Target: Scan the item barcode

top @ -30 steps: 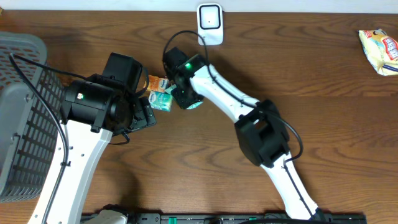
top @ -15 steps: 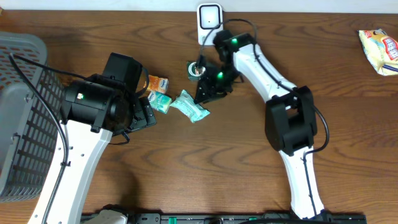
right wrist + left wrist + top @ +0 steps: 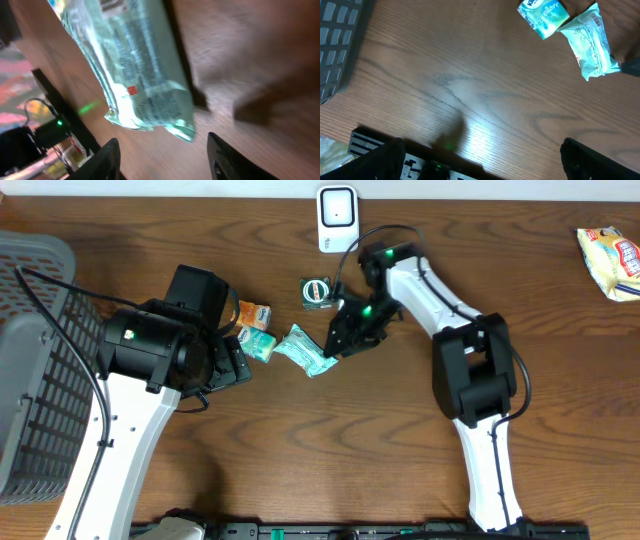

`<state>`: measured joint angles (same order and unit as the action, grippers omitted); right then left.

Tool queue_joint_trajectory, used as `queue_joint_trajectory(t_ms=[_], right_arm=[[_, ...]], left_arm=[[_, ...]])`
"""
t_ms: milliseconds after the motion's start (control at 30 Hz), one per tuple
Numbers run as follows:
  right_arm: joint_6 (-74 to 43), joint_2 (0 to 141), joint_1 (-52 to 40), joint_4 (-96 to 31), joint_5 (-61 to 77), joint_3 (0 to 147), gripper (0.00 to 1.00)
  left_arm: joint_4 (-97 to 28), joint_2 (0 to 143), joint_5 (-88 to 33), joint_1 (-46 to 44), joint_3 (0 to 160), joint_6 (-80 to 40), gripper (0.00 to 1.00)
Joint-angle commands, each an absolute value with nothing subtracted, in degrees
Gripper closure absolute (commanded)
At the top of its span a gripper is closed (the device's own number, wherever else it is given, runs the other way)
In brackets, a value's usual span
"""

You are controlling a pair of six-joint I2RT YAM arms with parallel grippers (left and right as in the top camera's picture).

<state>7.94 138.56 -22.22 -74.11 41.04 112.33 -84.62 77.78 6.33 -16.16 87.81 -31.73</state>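
A teal plastic packet (image 3: 305, 350) lies flat on the wooden table, its printed side up. My right gripper (image 3: 343, 338) hovers at the packet's right end, open. In the right wrist view the packet (image 3: 135, 70) lies just beyond the two dark fingertips (image 3: 107, 160), with nothing between them. The white barcode scanner (image 3: 338, 218) stands at the table's far edge. My left gripper (image 3: 492, 165) is open and empty over bare wood, with the packet (image 3: 592, 45) well ahead of it.
A small dark green item (image 3: 317, 290) lies below the scanner. A small teal box (image 3: 258, 343) and an orange packet (image 3: 252, 313) lie left of the teal packet. A grey basket (image 3: 40, 380) fills the left side. A yellow snack bag (image 3: 610, 260) lies far right.
My right arm rose a little from the item cluster and moved sideways to the teal packet's right end with its jaws wider. The left arm has not moved.
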Motion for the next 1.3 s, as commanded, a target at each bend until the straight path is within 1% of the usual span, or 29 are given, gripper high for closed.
queue_joint_trajectory(t_ms=[0,167,233,367,633,767,900,1033,1200,1267], right_arm=[[7.9,136.3,-24.9,-74.1,37.1,114.5,0.47],[0.2,133.0,-28.6,-74.0,18.8,117.6,0.45],[-0.9,130.6,-30.8,-73.4,11.8,117.7,0.45],[-2.8,128.0,-35.7,-71.2,2.0,117.6,0.44],[-2.8,129.9,-42.7,-67.5,-7.1,115.9,0.43],[-3.3,132.5,-45.0,-65.0,-8.1,114.7,0.43],[-6.1,135.0,-45.6,-64.9,-11.5,114.6,0.43],[-6.2,135.8,-45.4,-64.9,-11.4,114.5,0.43],[-6.2,136.1,-45.5,-64.9,-11.2,114.5,0.49],[-6.2,136.1,-45.5,-64.8,-10.8,114.0,0.5]], left_arm=[[-84.8,77.5,6.5,-15.9,88.0,-32.2,0.02],[-84.8,77.5,6.5,-15.9,88.0,-32.2,0.02],[-84.8,77.5,6.5,-15.9,88.0,-32.2,0.02],[-84.8,77.5,6.5,-15.9,88.0,-32.2,0.02],[-84.8,77.5,6.5,-15.9,88.0,-32.2,0.02],[-84.8,77.5,6.5,-15.9,88.0,-32.2,0.02],[-84.8,77.5,6.5,-15.9,88.0,-32.2,0.02],[-84.8,77.5,6.5,-15.9,88.0,-32.2,0.03],[-84.8,77.5,6.5,-15.9,88.0,-32.2,0.02],[-84.8,77.5,6.5,-15.9,88.0,-32.2,0.02]])
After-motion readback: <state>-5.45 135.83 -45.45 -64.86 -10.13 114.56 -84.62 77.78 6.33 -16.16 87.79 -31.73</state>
